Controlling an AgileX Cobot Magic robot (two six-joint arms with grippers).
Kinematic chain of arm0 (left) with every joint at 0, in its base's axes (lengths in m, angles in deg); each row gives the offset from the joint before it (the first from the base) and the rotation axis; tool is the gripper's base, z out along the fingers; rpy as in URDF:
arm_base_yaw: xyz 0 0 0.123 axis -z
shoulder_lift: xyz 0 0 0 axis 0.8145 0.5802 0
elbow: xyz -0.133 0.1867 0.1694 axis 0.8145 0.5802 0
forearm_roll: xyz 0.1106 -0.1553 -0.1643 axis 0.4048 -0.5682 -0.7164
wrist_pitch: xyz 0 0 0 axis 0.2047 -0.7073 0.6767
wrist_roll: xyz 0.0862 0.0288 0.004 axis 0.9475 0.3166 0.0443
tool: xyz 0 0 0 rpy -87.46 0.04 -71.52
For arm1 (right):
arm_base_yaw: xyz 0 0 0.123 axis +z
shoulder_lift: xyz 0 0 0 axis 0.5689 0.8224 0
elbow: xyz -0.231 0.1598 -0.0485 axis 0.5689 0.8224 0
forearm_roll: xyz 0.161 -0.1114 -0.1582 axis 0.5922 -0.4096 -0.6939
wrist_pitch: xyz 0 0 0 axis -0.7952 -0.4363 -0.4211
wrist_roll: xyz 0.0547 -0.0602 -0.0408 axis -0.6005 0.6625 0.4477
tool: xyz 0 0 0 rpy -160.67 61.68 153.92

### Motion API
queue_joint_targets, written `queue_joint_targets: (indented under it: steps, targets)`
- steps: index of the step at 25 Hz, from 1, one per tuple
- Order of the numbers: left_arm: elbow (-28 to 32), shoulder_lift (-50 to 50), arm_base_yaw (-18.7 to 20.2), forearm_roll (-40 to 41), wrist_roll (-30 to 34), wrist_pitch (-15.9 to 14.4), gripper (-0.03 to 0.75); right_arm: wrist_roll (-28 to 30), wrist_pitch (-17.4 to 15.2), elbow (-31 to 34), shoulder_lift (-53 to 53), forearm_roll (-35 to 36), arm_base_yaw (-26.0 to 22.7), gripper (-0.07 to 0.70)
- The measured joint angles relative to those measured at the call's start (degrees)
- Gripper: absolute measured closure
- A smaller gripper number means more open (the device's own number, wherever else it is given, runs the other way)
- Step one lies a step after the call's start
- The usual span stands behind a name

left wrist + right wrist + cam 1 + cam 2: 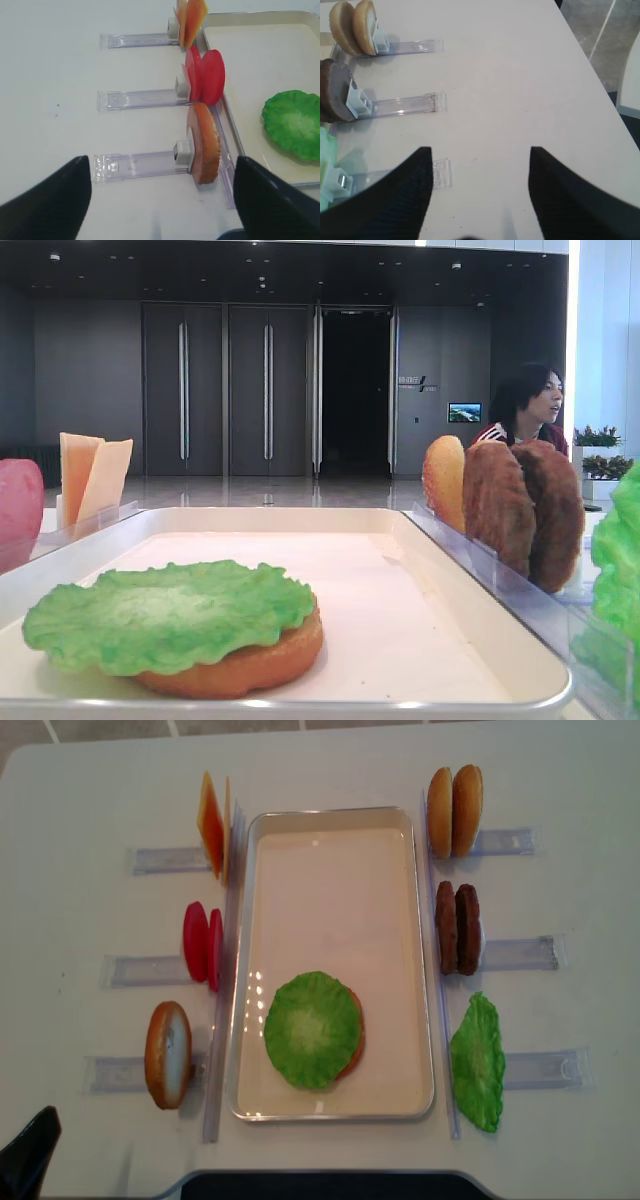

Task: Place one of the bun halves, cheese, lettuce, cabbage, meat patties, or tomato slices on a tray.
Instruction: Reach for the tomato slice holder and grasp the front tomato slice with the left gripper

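Both empty: left pincer (162, 200) and right pincer (480, 192) spread apart over tabletop (330, 760), lettuce (312, 1028) atop bun half (352, 1042) near tray (335, 818) front edge.

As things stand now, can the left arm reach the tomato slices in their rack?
Probably yes. The left gripper is open, and the tomato slices stand upright ahead; only the bun half in the nearer rack stands between, and passing above it looks free.

broad black textured fingers (385, 200) on each gripper
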Motion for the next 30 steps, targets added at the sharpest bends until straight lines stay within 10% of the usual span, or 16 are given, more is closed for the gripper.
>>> queue_joint_targets:
  steps: [16,30]
  targets:
    - [-8.61,19.36,0.00,-0.05,-0.46,-0.18,0.077,0.00,0.00,0.00,0.00,0.00,0.00,0.200]
    - [-25.54,49.14,0.00,-0.05,-1.76,-7.34,0.083,0.00,0.00,0.00,0.00,0.00,0.00,0.201]
